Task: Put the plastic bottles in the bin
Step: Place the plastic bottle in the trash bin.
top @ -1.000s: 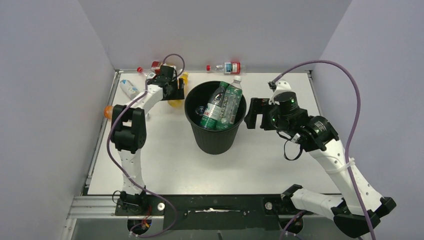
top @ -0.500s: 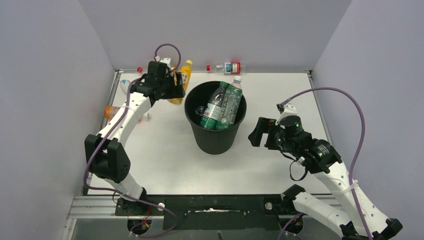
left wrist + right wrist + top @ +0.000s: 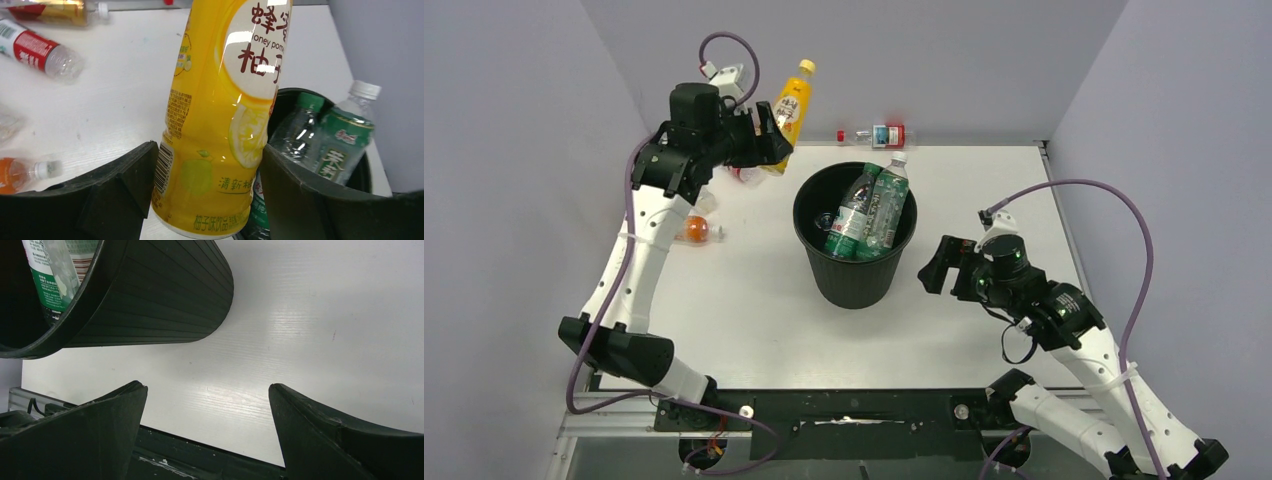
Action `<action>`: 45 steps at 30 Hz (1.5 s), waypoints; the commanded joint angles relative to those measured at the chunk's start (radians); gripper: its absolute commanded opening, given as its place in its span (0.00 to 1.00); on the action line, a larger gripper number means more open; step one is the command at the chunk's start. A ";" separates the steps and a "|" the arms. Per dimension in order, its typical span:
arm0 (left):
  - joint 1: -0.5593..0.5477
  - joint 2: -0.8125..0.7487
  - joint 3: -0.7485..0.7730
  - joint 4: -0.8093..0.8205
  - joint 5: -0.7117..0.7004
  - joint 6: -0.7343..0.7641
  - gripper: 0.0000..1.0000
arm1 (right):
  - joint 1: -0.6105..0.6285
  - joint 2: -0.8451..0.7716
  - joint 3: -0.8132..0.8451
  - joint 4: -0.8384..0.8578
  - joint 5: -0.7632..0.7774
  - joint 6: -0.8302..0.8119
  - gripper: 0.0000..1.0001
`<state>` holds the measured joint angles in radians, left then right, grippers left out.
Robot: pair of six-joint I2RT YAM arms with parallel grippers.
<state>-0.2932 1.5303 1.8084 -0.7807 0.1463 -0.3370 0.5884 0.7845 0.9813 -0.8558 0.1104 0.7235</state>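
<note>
Holding yellow bottle (image 3: 215, 100) in left pincer (image 3: 776, 128), upper left; reads "oney pome" plus Chinese. Nothing in right pincer (image 3: 207, 390), wide beside bin (image 3: 150, 300).

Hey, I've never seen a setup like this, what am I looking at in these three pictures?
Two robot arms are bolted to a white table. The wide picture looks down from above; the other two come from cameras on each wrist. The left arm holds a yellow bottle in its jaws, raised near the black bin, which has two green-labelled bottles inside. The right arm has open, empty jaws. A red-labelled bottle and an orange bottle lie on the table.
</note>
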 commanded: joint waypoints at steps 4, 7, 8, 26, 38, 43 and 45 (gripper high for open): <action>-0.002 -0.046 0.101 0.021 0.233 -0.071 0.56 | -0.005 0.013 0.023 0.059 -0.001 0.005 0.98; -0.014 -0.065 0.057 0.083 0.296 -0.117 0.56 | -0.005 0.019 0.026 0.058 0.004 0.005 0.98; -0.019 -0.076 0.024 0.119 0.328 -0.144 0.56 | -0.005 0.021 0.028 0.059 0.005 0.005 0.98; -0.228 -0.268 -0.519 0.434 0.138 -0.339 0.56 | -0.007 0.076 0.057 0.089 0.002 -0.005 0.98; -0.236 -0.184 -0.292 0.124 0.003 -0.198 0.86 | -0.009 0.137 0.113 0.101 0.001 -0.037 0.98; -0.234 -0.206 -0.289 0.084 -0.077 -0.175 0.87 | -0.025 0.212 0.213 0.076 0.008 -0.090 1.00; -0.234 -0.225 -0.300 0.086 -0.094 -0.175 0.87 | -0.042 0.252 0.266 0.061 0.004 -0.121 0.97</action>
<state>-0.5240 1.3518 1.4857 -0.6601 0.1253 -0.5503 0.5713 0.9833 1.1328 -0.8127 0.1043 0.6708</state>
